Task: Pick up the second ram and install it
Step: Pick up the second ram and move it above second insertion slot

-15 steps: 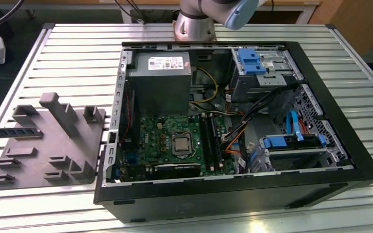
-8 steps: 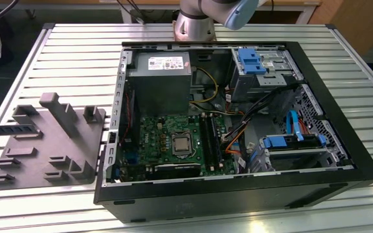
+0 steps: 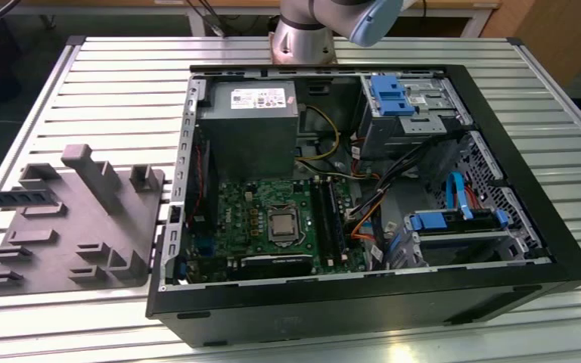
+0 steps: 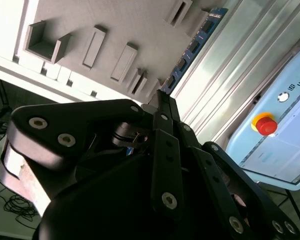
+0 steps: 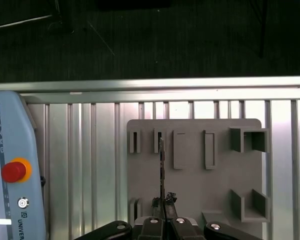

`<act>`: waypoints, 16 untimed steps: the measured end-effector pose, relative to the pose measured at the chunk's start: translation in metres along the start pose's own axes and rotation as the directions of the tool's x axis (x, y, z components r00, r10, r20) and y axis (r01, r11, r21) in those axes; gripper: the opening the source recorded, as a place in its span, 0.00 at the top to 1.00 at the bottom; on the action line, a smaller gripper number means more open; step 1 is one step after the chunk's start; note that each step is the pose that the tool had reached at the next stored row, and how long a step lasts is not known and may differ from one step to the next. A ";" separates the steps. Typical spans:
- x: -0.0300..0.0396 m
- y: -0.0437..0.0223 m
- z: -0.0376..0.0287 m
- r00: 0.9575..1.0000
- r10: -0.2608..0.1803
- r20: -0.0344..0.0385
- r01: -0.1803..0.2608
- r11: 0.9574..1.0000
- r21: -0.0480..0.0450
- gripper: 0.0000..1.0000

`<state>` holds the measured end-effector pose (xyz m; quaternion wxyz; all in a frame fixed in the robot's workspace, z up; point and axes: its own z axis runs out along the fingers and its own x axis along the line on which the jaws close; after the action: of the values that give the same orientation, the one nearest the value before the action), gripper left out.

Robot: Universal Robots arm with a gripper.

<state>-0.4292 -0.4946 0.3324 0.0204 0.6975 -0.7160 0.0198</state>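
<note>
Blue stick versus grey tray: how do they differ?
The second ram is a thin, dark-blue strip carrying black chips; the grey tray is a broad, plain slab with raised pockets. The second ram is pinched edge-on by the gripper; the grey tray lies flat on the slatted table. Both are straight-edged.

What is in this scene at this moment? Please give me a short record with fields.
gripper: fingers closed on the second ram
second ram: dark-blue stick, lying over the grey holder tray
lifted or still in its slot: lifted
computer case: open, motherboard exposed, on the slatted table
beside the tray: pendant with a red button
</note>
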 end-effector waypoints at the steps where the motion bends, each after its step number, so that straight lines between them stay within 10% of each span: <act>1: 0.0001 0.0000 -0.0007 1.000 0.000 0.000 0.000 1.000 0.000 0.88; 16: 0.0007 0.0000 -0.0126 1.000 0.000 0.000 0.000 1.000 0.000 0.88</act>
<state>-0.4291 -0.4946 0.3450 0.0203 0.6975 -0.7160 0.0200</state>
